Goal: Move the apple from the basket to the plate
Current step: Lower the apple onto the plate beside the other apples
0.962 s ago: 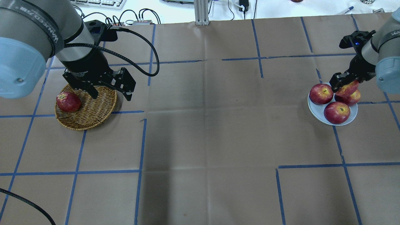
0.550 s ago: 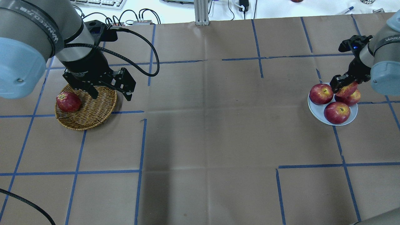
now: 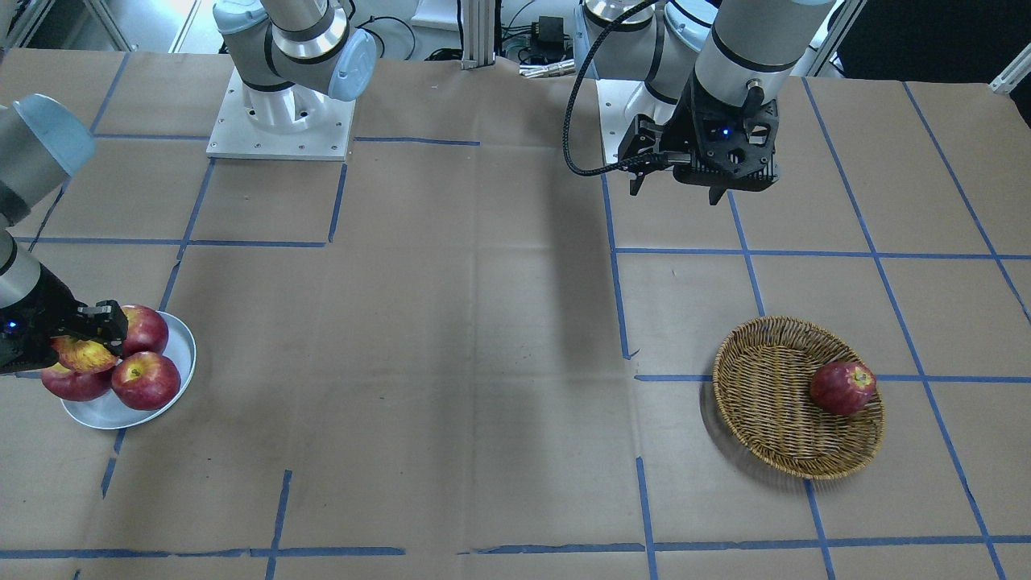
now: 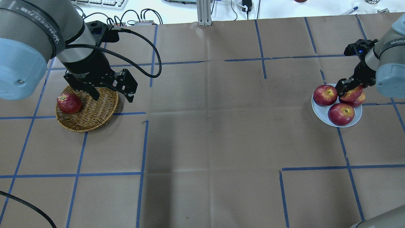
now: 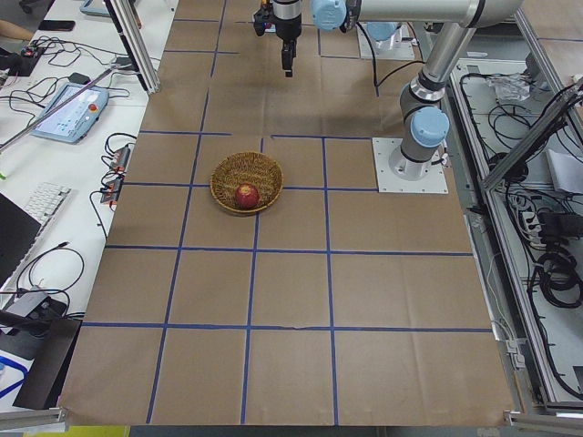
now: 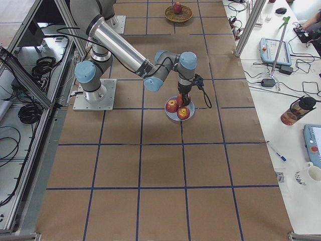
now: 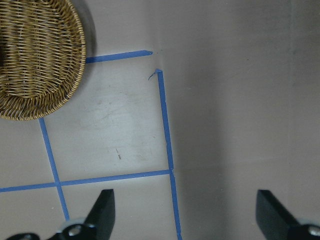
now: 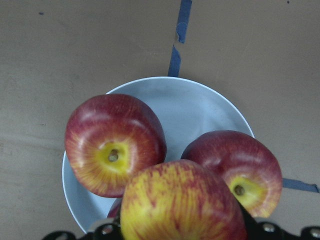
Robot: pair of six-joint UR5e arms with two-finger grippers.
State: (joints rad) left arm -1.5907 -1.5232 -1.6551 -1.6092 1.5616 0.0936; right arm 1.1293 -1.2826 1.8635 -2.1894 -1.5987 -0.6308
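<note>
- Right pincer (image 4: 349, 89): clamped on the apple (image 8: 182, 205), the pale yellow-streaked one. It sits bottom centre of the right wrist view and at the right edge of the overhead view.
- The apple hangs over the plate (image 8: 200, 107), above the middle of three dark apples (image 8: 112, 145) that already crowd it. Cannot tell if it touches them.
- Little bare plate is left, mostly at the top of the wrist view.
- Risk: if let go here, the apple lands on rounded fruit, not on the plate. It could roll off the pile and over the low rim onto the surface (image 4: 221, 126).
- Risk: pressing lower could shove a dark apple off the rim.
- Left pincer (image 7: 184, 202): fingers apart and empty, above the surface beside the basket (image 4: 79, 129), upper left of the overhead view.
- The basket holds a lone apple (image 4: 69, 103), dark red.
</note>
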